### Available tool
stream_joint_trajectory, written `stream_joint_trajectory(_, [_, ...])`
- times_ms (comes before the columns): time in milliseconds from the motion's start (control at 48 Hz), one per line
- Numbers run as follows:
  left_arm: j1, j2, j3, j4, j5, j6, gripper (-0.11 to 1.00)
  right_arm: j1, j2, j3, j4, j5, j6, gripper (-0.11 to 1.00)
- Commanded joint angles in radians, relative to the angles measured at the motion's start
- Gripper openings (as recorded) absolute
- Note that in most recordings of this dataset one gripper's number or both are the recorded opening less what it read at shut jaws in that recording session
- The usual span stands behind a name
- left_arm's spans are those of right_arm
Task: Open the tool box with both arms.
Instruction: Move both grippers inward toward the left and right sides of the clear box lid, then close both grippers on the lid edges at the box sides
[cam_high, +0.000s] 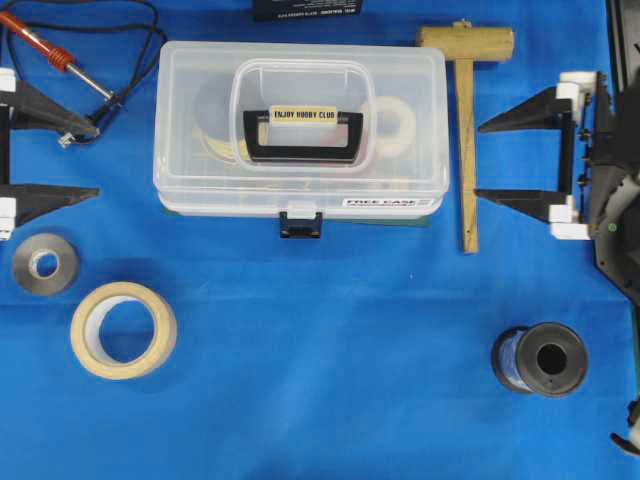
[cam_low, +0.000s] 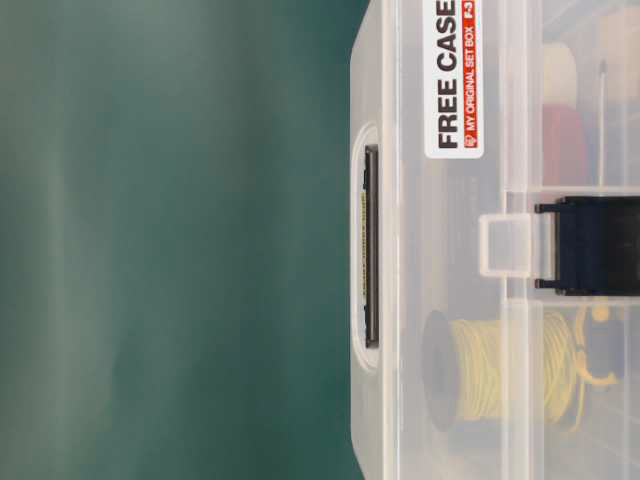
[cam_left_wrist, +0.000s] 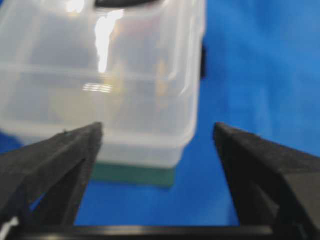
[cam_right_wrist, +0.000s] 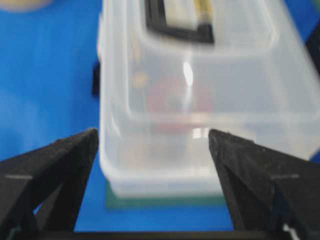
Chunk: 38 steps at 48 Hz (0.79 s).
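- The clear tool box (cam_high: 300, 120) sits shut at the middle back of the blue desk (cam_high: 320, 380), black latch (cam_high: 301, 224) facing the near edge.
- Left gripper (cam_high: 92, 160) and right gripper (cam_high: 482, 160) flank it, fingers spread wide, holding nothing.
- Risk: the light box may slide if one arm pushes the latch unbraced.
- Risk: the right arm's approach could knock the wooden mallet (cam_high: 466, 130) lying just beside the box.

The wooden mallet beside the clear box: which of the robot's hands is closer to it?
The right hand. Its open fingertips sit just right of the wooden mallet handle, apart from it. The left hand is far off, beyond the tool box on the other side.
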<state>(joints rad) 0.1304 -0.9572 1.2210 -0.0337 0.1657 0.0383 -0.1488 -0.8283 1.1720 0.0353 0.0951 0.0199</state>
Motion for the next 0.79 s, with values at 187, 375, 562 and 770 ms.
stream_joint_trajectory(187, [0.046,0.104,-0.009,0.000,-0.020,0.000,0.87,-0.064,0.114,-0.029,0.003,0.038,0.011,0.83])
stream_joint_trajectory(375, [0.044,0.181,-0.015,0.000,-0.114,0.000,0.88,-0.077,0.181,-0.060,-0.003,0.037,0.009,0.83])
stream_joint_trajectory(562, [0.051,0.291,-0.038,0.000,-0.179,0.003,0.88,-0.100,0.239,-0.089,-0.014,0.028,0.008,0.83])
stream_joint_trajectory(770, [0.094,0.387,-0.075,0.000,-0.198,0.003,0.88,-0.112,0.291,-0.120,-0.021,0.008,0.002,0.83])
